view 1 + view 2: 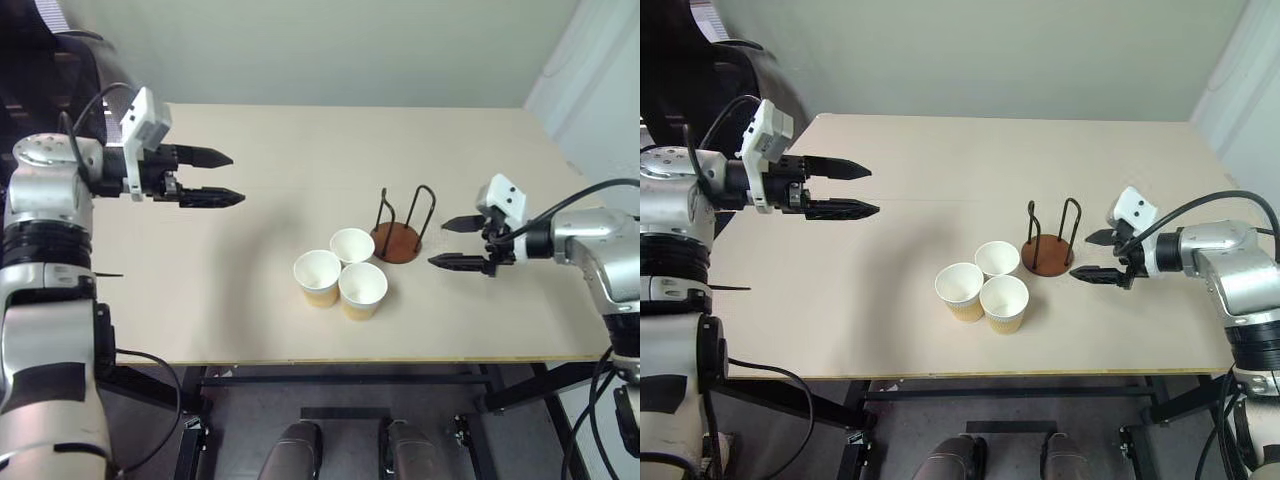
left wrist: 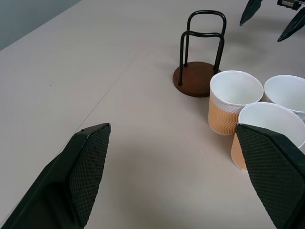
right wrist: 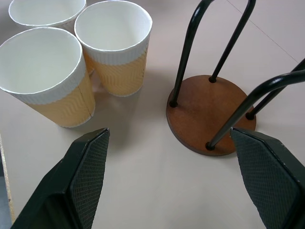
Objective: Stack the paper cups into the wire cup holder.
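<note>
Here the beige table (image 1: 250, 300) carries three empty paper cups (image 1: 341, 277) clustered beside the empty wire cup holder (image 1: 400, 230). The left gripper (image 1: 215, 177) and the right gripper (image 1: 452, 243) both have fingers apart, holding nothing.

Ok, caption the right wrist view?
Open right gripper facing three upright paper cups beside the empty wire cup holder.

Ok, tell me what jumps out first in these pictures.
Three paper cups stand upright, clustered near the front edge of the table. Just beyond and to their right stands the empty wire cup holder. The right gripper hovers beside the holder with jaws open; the left gripper, also open, hangs far off to the left.
</note>
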Robot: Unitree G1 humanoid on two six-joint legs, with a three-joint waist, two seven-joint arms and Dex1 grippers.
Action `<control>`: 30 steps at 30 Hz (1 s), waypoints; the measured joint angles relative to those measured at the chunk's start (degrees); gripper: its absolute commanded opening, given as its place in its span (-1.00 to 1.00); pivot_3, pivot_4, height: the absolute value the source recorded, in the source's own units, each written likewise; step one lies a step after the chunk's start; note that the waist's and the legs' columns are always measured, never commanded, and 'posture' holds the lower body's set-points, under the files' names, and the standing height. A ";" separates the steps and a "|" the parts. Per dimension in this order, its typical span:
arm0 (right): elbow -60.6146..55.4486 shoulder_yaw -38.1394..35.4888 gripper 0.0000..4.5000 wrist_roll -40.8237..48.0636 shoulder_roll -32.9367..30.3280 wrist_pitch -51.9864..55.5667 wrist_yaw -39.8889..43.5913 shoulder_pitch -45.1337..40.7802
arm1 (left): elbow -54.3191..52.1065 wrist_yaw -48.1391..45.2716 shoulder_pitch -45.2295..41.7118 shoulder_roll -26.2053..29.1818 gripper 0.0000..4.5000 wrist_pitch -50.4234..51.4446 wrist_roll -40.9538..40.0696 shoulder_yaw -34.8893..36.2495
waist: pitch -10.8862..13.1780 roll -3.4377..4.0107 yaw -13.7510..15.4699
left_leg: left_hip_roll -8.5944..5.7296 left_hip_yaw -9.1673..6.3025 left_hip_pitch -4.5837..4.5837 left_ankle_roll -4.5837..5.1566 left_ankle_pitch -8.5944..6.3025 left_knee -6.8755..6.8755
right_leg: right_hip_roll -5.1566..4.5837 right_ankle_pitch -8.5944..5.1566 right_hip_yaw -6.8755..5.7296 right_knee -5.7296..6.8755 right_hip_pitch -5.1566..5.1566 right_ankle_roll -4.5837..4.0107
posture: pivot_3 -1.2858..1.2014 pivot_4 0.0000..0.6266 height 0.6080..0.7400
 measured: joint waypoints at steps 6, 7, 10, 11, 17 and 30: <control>0.14 0.00 0.81 0.01 0.63 -0.55 -0.41 -0.79 | 0.57 0.35 -0.14 -0.02 1.00 -0.58 0.03 0.00 | 0.00 0.00 -0.02 | 0.01 0.00 0.00 -0.01 -0.01 -0.01 | 0.01 0.00 -0.01 0.00 -0.01 0.00 | 0.03 -0.52 1.00; 0.18 0.00 0.81 0.03 1.04 -0.55 -0.50 -0.79 | 0.57 0.35 -0.14 -0.02 1.00 -0.60 0.03 0.00 | 0.00 0.00 -0.03 | 0.01 0.00 0.00 -0.01 -0.01 -0.01 | 0.01 0.00 0.00 0.00 -0.02 0.00 | 0.03 -0.52 1.00; 1.38 0.01 0.81 0.02 1.73 -0.60 -0.61 -1.21 | 0.57 0.21 -0.15 -0.01 1.00 -0.68 0.04 -0.01 | 0.00 0.00 -0.02 | 0.01 0.00 0.00 -0.01 -0.01 -0.01 | 0.01 0.00 0.00 0.00 -0.02 0.00 | 0.03 -0.52 1.00; 2.14 0.01 0.81 -0.02 1.73 -0.77 -0.62 -1.55 | 0.58 0.00 -0.20 0.00 1.00 -0.68 0.07 -0.03 | 0.00 0.00 -0.01 | 0.01 0.00 0.00 -0.01 -0.01 0.00 | 0.00 0.00 0.00 0.00 -0.01 0.00 | 0.03 -0.52 1.00; 6.37 0.05 0.81 -0.62 1.72 -2.88 -0.49 -2.48 | 0.60 -1.36 -2.03 -0.81 1.00 -0.65 -0.09 -1.12 | 0.00 0.00 0.08 | 0.00 -0.01 -0.01 0.00 -0.01 0.00 | -0.01 0.00 0.00 0.00 0.00 0.00 | 0.03 -0.52 1.00; 10.73 0.03 0.81 -3.33 4.26 -4.81 -5.70 -4.42 | 0.47 -1.66 -2.38 -11.60 1.00 -0.86 -5.39 -6.43 | 0.00 0.00 -0.22 | 0.02 0.04 0.01 0.04 -0.02 0.04 | -0.02 0.05 -0.01 0.02 0.00 0.11 | 0.03 -0.52 1.00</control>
